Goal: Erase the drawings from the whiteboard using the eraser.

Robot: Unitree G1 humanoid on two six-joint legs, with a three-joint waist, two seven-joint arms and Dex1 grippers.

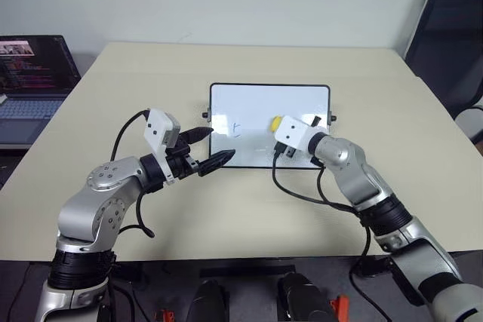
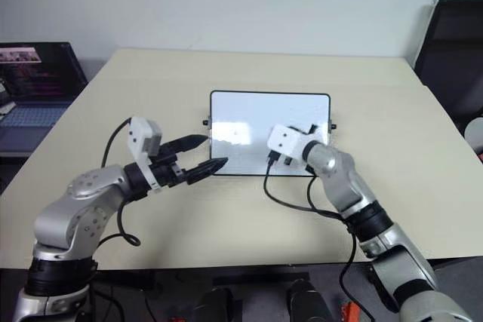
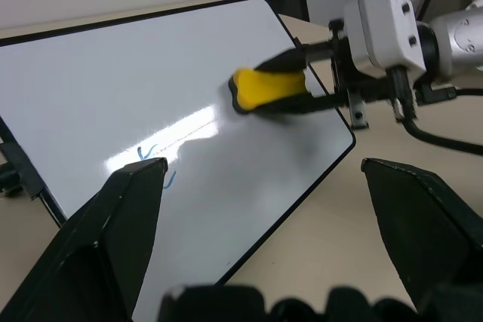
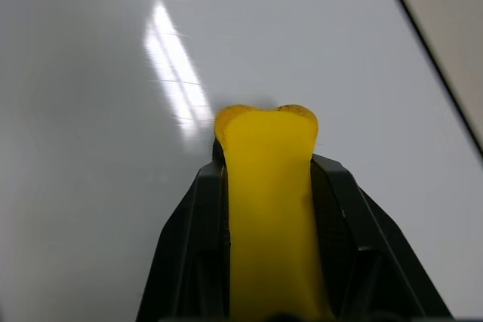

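Observation:
The whiteboard lies at the middle of the beige table. One small blue drawing shows left of the board's centre, and again in the left wrist view. The yellow eraser presses on the board to the right of that mark, apart from it. My right gripper is shut on the eraser, its black fingers clamping both sides. My left gripper hovers open and empty over the board's near left corner.
An open laptop stands on a lower surface off the table's left edge. A black chair stands beyond the far right corner. A black cable hangs from my right wrist over the table in front of the board.

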